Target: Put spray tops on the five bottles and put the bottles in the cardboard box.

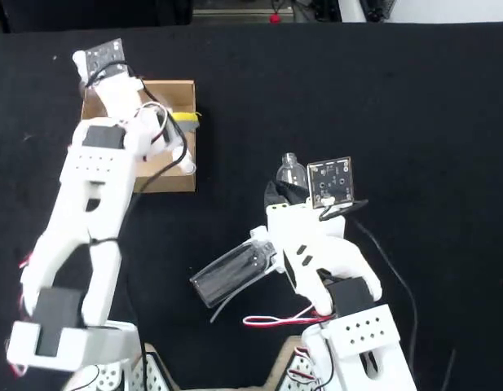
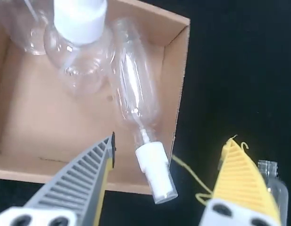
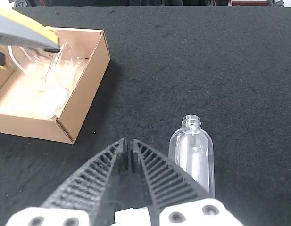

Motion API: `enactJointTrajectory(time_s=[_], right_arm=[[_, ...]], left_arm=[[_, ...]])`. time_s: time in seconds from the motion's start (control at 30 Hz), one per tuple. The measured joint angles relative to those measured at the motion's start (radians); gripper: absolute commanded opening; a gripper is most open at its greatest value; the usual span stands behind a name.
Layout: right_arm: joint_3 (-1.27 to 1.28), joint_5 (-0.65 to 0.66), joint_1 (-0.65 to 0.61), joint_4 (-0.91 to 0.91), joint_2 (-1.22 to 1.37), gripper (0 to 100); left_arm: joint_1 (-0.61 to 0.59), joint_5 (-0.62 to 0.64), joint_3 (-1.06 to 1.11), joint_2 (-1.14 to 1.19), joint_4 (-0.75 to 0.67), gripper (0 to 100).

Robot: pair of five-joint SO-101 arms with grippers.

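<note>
The cardboard box (image 2: 41,117) holds several clear bottles. One capped bottle (image 2: 133,94) lies slanted inside, its white spray top (image 2: 154,172) sticking out over the box wall. My left gripper (image 2: 171,140) hangs open above that spray top, over the box (image 1: 165,88) at the table's back left. An uncapped clear bottle (image 3: 192,150) lies on the black cloth mid-table (image 1: 290,169). My right gripper (image 3: 128,143) is shut with nothing visible in it, just beside and slightly nearer than this bottle (image 2: 272,179).
A clear plastic container (image 1: 235,273) lies on the cloth beside the right arm's wrist, with a thin tube trailing from it. A red and white cable (image 1: 275,318) runs near the front edge. Open black cloth stretches to the right and back.
</note>
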Motion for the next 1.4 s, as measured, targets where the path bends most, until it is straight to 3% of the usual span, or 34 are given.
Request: enactJointTrajectory(time_s=[0.43,1.4], right_arm=[[0.0,0.0,0.0,0.0,0.0,1.2],[0.0,0.0,0.0,0.0,0.0,1.2]], left_arm=[[-0.049,0.051,-0.187,0.255,0.014,34],[-0.049,0.049,-0.42,0.563,0.014,34]])
